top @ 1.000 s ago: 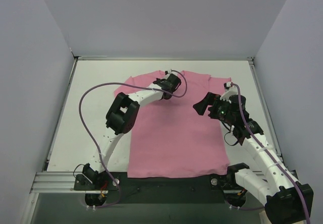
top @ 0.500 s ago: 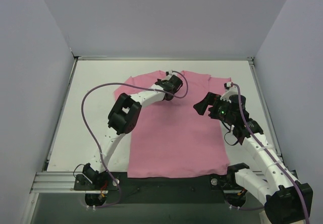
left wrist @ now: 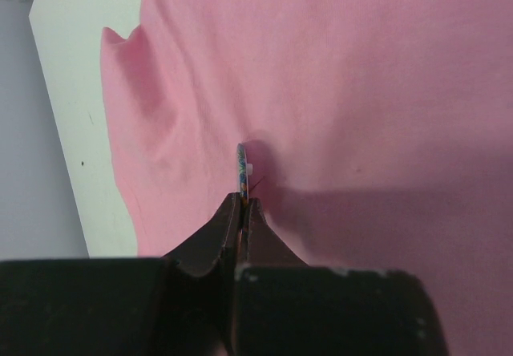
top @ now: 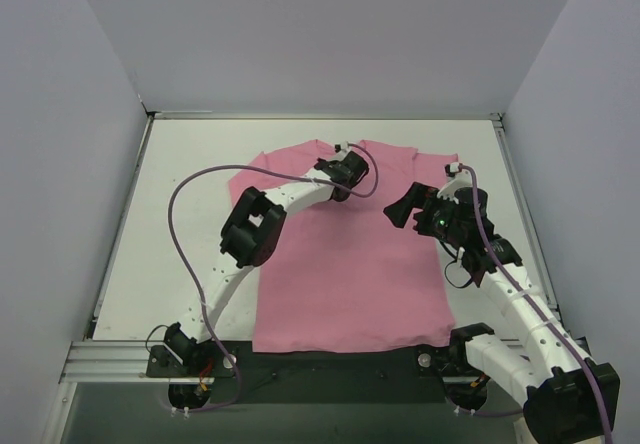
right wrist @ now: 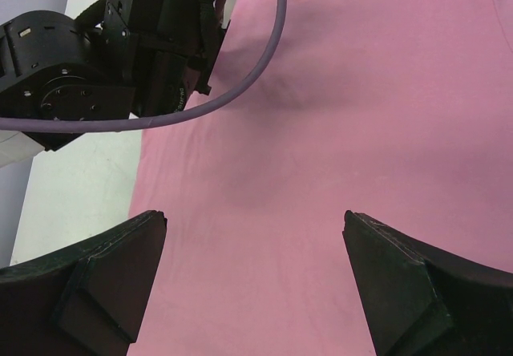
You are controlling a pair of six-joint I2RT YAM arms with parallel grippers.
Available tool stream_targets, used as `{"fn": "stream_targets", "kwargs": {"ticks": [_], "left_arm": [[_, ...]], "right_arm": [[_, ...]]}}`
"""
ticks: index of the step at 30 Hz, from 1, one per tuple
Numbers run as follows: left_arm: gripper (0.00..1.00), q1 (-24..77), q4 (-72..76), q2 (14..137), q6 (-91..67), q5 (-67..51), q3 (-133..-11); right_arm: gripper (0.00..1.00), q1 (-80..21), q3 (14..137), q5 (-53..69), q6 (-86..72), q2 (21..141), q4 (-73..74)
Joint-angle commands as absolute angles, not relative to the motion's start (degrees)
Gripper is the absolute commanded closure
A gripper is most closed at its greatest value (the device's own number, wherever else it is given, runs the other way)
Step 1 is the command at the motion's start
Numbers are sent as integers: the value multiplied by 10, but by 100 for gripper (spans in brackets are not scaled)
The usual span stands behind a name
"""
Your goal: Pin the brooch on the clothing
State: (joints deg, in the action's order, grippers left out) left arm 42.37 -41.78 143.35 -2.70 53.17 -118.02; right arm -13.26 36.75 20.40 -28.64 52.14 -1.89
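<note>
Two sets of jaws: left jaws pinch brooch (left wrist: pixel 242 167) edge-on at clothing (left wrist: pixel 369 91) near neckline; right jaws spread, empty. Best: drive pin straight in, slowly, fabric flat.

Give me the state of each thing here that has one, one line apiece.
Brooch: gripped on edge, right at the fabric; no fastening visible.
T-shirt: spread flat on the table, slightly wrinkled near the brooch.
Left tool: shut on the brooch.
Right tool: open, empty, hovering over the T-shirt.
</note>
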Motion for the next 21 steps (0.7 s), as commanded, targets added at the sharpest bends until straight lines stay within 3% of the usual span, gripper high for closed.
{"fn": "stream_targets", "kwargs": {"ticks": [1,11,21], "left_arm": [[100,442,-443,1451,-48,473,-1214],[100,445,-441,1418,-62,423,-1215],[100,425,-340,1310,-79,318,-1114]], "right_arm": [[0,-127,373,205,-294,512,-19],[0,-122,366,201,-294,495,-16],[0,-118,362,199,-294,476,-15]]}}
